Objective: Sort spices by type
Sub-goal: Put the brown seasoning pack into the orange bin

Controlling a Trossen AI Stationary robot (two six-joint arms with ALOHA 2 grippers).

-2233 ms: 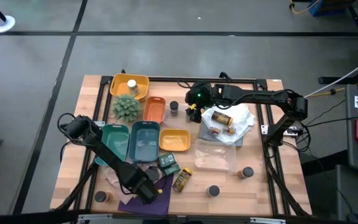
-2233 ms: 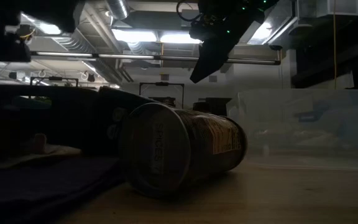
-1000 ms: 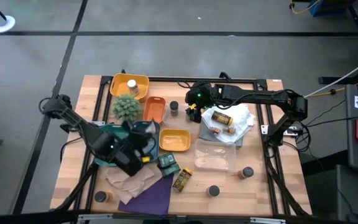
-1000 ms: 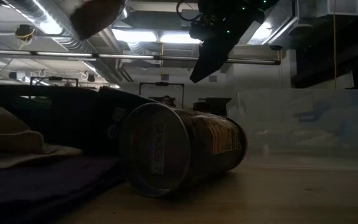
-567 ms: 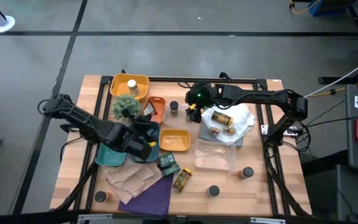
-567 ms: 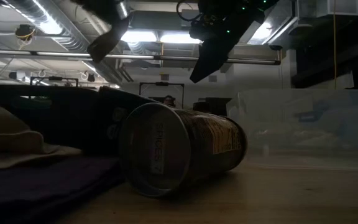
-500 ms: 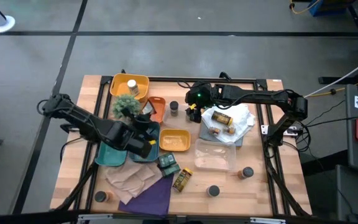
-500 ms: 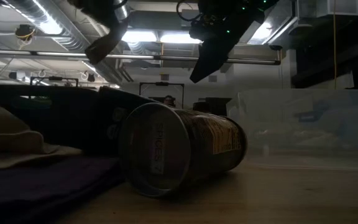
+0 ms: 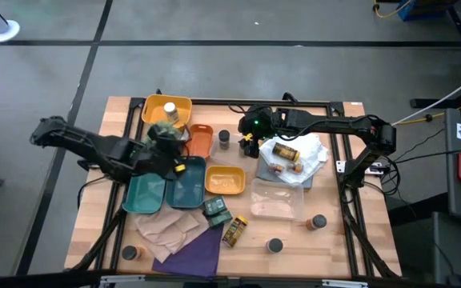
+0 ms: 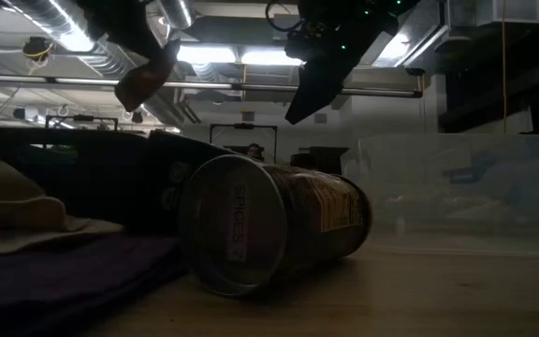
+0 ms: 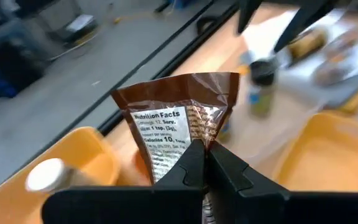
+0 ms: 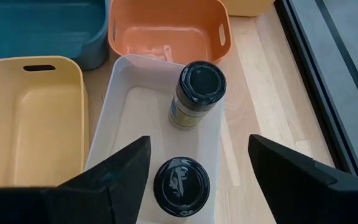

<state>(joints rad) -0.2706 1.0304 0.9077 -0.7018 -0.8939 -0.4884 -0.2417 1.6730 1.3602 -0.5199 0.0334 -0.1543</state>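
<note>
A grey floor is seen all around, and on it the wooden table [image 9: 326, 240], crowded from edge to edge. The coloured trays are clustered mid-table: two teal ones [image 9: 168, 185], a yellow tray [image 9: 225, 181], an orange tray [image 9: 199, 140]. A purple cloth [image 9: 194, 254] is spread at the near edge.

The left gripper [image 9: 166, 138] is held up over the spiky plant, jaws pinched fully together on a brown spice packet [image 11: 180, 127], which stands upright just ahead of the fingertips; the yellow bin [image 11: 61, 167] with a pale-lidded jar is seen beyond and below them.

The right gripper [image 12: 197, 163] is parked above the white tray [image 12: 135, 106], jaws spread wide with nothing between them; two dark-lidded jars [image 12: 201, 90] are standing directly beneath the gap.

Sorting is judged as only partly done: a few jars are placed, but jars [image 9: 318, 222] and packets [image 9: 234, 230] are left scattered near the table's front, and one large jar [image 10: 269, 225] is lying on its side.
</note>
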